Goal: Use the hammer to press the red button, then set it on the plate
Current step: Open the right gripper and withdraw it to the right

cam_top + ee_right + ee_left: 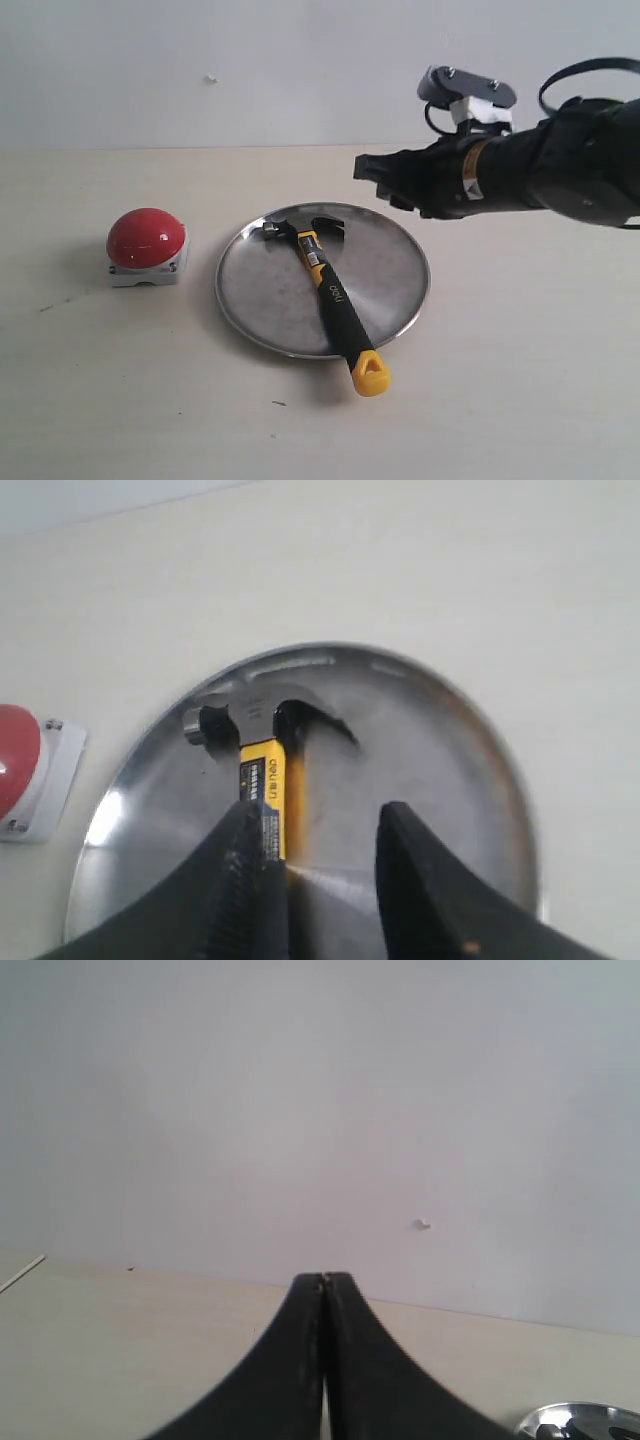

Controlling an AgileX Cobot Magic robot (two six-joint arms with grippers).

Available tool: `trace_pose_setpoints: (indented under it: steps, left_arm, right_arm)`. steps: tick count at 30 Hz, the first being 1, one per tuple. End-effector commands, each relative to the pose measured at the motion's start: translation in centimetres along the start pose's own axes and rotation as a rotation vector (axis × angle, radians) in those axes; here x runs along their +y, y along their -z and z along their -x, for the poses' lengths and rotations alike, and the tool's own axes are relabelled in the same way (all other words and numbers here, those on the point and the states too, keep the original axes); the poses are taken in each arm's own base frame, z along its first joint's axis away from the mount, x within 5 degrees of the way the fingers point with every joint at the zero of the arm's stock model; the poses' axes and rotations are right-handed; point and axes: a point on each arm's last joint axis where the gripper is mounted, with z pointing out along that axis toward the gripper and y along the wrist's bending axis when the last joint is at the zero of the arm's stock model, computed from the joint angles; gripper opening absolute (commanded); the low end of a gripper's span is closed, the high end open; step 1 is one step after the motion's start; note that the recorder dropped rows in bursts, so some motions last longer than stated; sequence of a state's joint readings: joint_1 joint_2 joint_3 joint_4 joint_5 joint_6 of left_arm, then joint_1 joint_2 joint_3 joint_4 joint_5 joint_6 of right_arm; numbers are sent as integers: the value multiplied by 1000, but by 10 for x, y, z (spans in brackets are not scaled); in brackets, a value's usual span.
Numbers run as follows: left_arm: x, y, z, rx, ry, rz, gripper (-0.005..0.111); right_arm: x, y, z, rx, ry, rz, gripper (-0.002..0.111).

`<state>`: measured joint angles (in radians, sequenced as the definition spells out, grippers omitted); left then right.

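The hammer (325,283) lies across the silver plate (395,260), dark head near the far rim and yellow looped end (371,376) sticking out over the near rim onto the table. The red button (147,238) on its light-grey base sits left of the plate. My right gripper (378,176) hangs open in the air above the plate's far right side, holding nothing. In the right wrist view the hammer (266,765) and plate (440,750) lie below the open right gripper (318,820), with the button (15,765) at the edge. My left gripper (324,1282) is shut and empty.
The pale table (520,380) extends around the plate and button. A plain white wall (250,60) stands behind. A sliver of the plate's rim (585,1422) shows in the left wrist view.
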<state>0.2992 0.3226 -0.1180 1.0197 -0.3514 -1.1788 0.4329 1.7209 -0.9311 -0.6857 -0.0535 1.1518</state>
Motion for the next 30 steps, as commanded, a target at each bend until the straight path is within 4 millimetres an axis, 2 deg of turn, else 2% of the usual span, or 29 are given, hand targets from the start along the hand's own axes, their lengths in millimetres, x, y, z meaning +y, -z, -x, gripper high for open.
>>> trace_pose_setpoints:
  steps: [1,6,9,14,19,24,30]
  left_arm:
    - [0,1,0,-9,11,-1,0]
    - [0,1,0,-7,11,3,0]
    - [0,1,0,-7,11,3,0]
    - [0,1,0,-7,6,3,0]
    - [0,1,0,-7,6,3,0]
    - [0,1,0,-7,6,3,0]
    - [0,1,0,-7,6,3,0]
  right_arm:
    - [2,42,22,-61,114,-89,20]
    - [1,94,33,-125,175,-154,0]
    - [-1,123,24,-179,195,-109,0]
    - [-7,157,-2,-241,202,-33,0]
    - [-20,181,-21,-255,189,-66,0]
    - [-20,201,-19,-314,181,-62,0]
    - [-19,211,-18,-354,180,-47,0]
